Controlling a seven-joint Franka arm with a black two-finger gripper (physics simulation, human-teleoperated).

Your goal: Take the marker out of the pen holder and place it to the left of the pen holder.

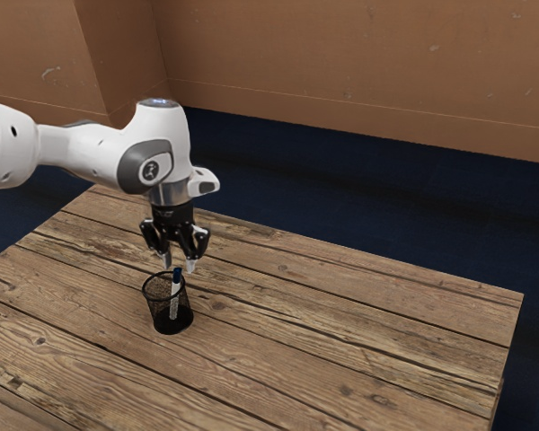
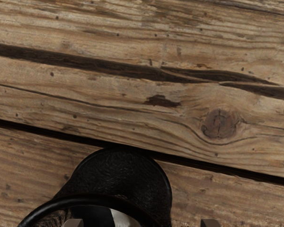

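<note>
My gripper (image 1: 179, 264) points straight down over the pen holder with its two fingers apart. The black mesh pen holder (image 1: 153, 305) stands upright on the table. Inside it leans the marker (image 1: 175, 289), white with a dark blue upper end that rises past the rim, close under the fingertips. In the wrist view the tips of the gripper (image 2: 141, 223) stand wide apart at the edge. The holder (image 2: 128, 179) and part of the marker (image 2: 123, 218) are near them, the marker closer to one tip. The marker's remaining length is hidden there.
The wooden table (image 1: 341, 332) has long plank seams and knots, and bare planks surround the holder. Its far edge and one corner are in the exterior view. Brown walls (image 1: 359, 63) rise behind the dark blue floor (image 1: 341, 180).
</note>
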